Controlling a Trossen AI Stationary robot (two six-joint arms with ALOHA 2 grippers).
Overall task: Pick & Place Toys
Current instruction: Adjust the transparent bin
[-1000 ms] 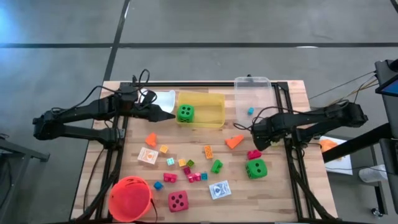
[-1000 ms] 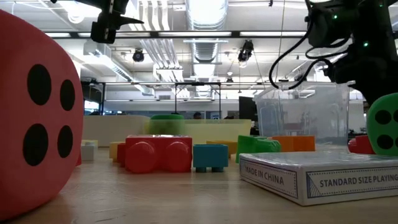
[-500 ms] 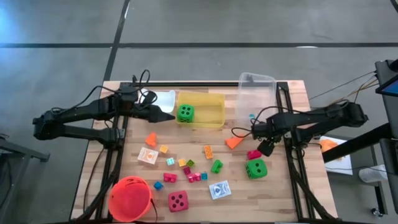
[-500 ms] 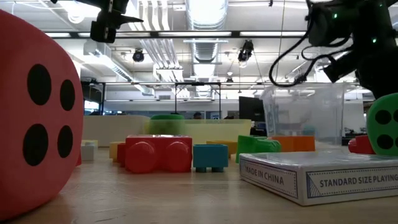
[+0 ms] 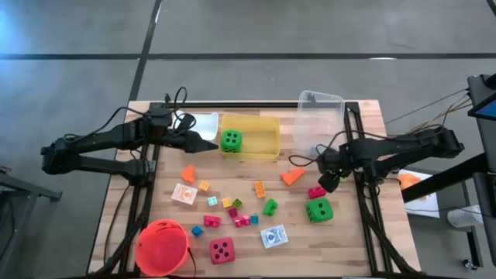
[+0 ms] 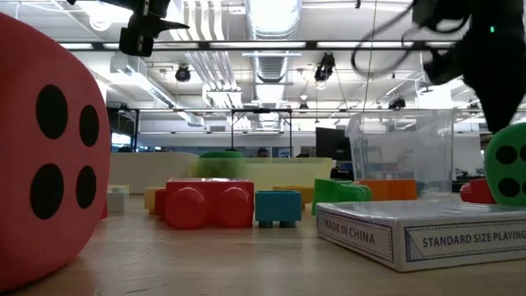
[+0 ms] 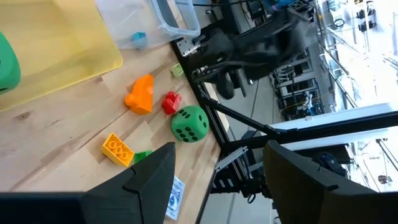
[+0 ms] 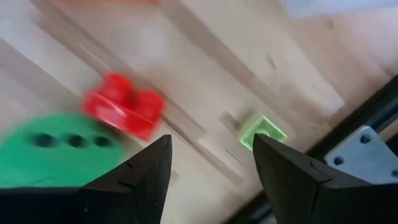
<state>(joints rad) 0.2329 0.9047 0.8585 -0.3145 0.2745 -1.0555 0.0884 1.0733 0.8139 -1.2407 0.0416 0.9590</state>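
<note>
the right gripper (image 5: 328, 180), jaws parted and empty, hovers just above a small red block (image 5: 316, 191) beside a green die (image 5: 318, 209) at the table's right. the block looks light, rigid and slick, best pinched across its flat sides. the left gripper (image 5: 208, 143), jaws also parted and empty, waits by the yellow bin (image 5: 267, 124).

**Our count of what sits on the table**

We count three dice: a green one (image 5: 231, 140) inside the yellow bin (image 5: 266, 124) at 12 o'clock, a second green one (image 5: 318, 210) at 4 o'clock, and a pink-red one (image 5: 222, 249) at 6 o'clock. We see two white cards (image 5: 184, 194), two orange wedges (image 5: 292, 176), three bins, one orange-red bucket (image 5: 163, 246), and roughly a dozen small blocks (image 5: 243, 221).
</note>
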